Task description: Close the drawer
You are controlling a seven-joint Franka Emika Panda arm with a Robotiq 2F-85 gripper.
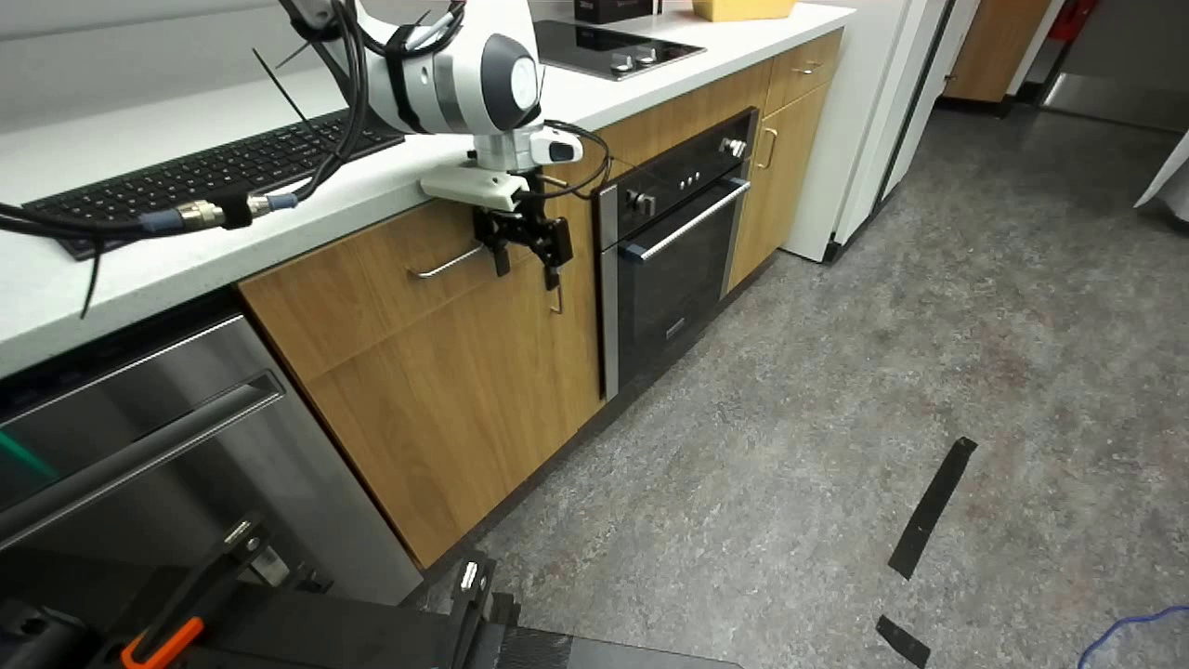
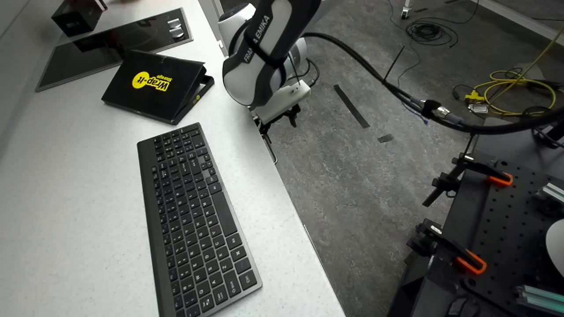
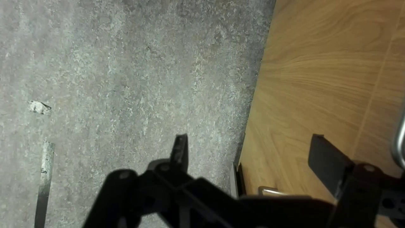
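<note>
1. A pale countertop [image 1: 28, 279] is seen above and behind the gripper [image 3: 250, 139], and a mottled grey floor [image 1: 790, 418] is spread below and in front of it.
2. Left to right in an exterior view, a black keyboard [image 1: 200, 177] is laid on the countertop, to the left of the gripper and higher than it.
3. To the gripper's lower left, well apart from it, a metal-fronted appliance [image 1: 279, 446] is set under the counter.
4. The drawer [image 1: 362, 293] is found just left of the gripper and behind it. Its wooden front is seen in line with the cupboard door [image 1: 446, 418] beneath; no gap can be made out, so it is judged closed or very nearly so.
5. The bar handle [image 1: 448, 264] is placed right beside the gripper, on its left; whether it is touched cannot be told.
6. The gripper's fingers [image 3: 324, 160] are held wide apart, with nothing pinched between them.
7. To the right of the gripper, an oven [image 1: 683, 265] is built in.
8. The step in hand is judged to be the last of the closing. Next, the front should be checked, pressed lightly if any gap is found, and the gripper then drawn off into the room without the handle being hooked.
</note>
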